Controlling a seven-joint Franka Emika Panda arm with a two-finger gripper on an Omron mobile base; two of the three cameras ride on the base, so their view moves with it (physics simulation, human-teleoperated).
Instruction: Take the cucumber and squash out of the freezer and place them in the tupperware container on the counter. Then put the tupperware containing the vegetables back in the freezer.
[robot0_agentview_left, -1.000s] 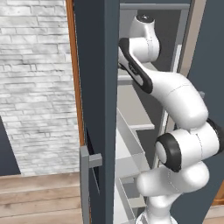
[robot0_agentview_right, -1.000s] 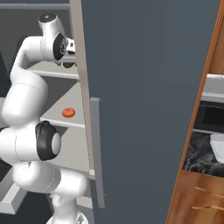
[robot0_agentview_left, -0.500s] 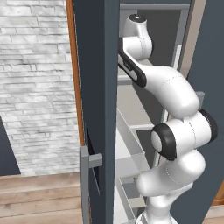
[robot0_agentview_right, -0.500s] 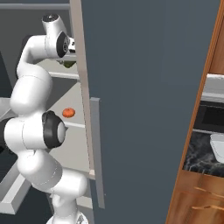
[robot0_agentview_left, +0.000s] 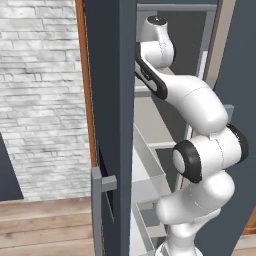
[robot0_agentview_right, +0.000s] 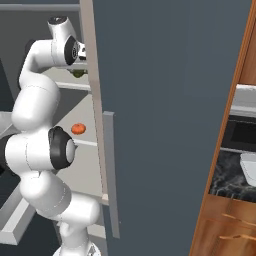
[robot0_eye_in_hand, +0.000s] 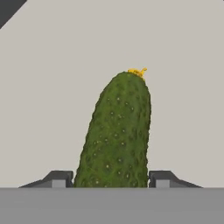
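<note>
The cucumber (robot0_eye_in_hand: 116, 131), dark green and bumpy with a small yellow tip, lies on a light grey freezer shelf (robot0_eye_in_hand: 183, 65) in the hand view. My gripper (robot0_eye_in_hand: 110, 179) straddles its near end, one fingertip (robot0_eye_in_hand: 59, 178) against each side. From the right base view the cucumber (robot0_agentview_right: 77, 73) peeks out under my hand on an upper shelf of the freezer (robot0_agentview_right: 165, 100). The orange squash (robot0_agentview_right: 78, 129) rests one shelf lower. The tupperware container (robot0_agentview_right: 248, 167) shows at the far right on the counter (robot0_agentview_right: 225, 182).
The open slate-grey freezer door (robot0_agentview_left: 110, 100) with its grey bar handle (robot0_agentview_left: 102, 185) stands close to the arm's left. A second door panel (robot0_agentview_right: 165, 100) blocks the right side. Clear bins (robot0_agentview_left: 145, 165) sit lower in the freezer. Wooden cabinets (robot0_agentview_right: 230, 225) stand to the right.
The arm has reached further into the upper shelf and the fingers have come in from wide open against the cucumber's sides. The squash has not moved.
</note>
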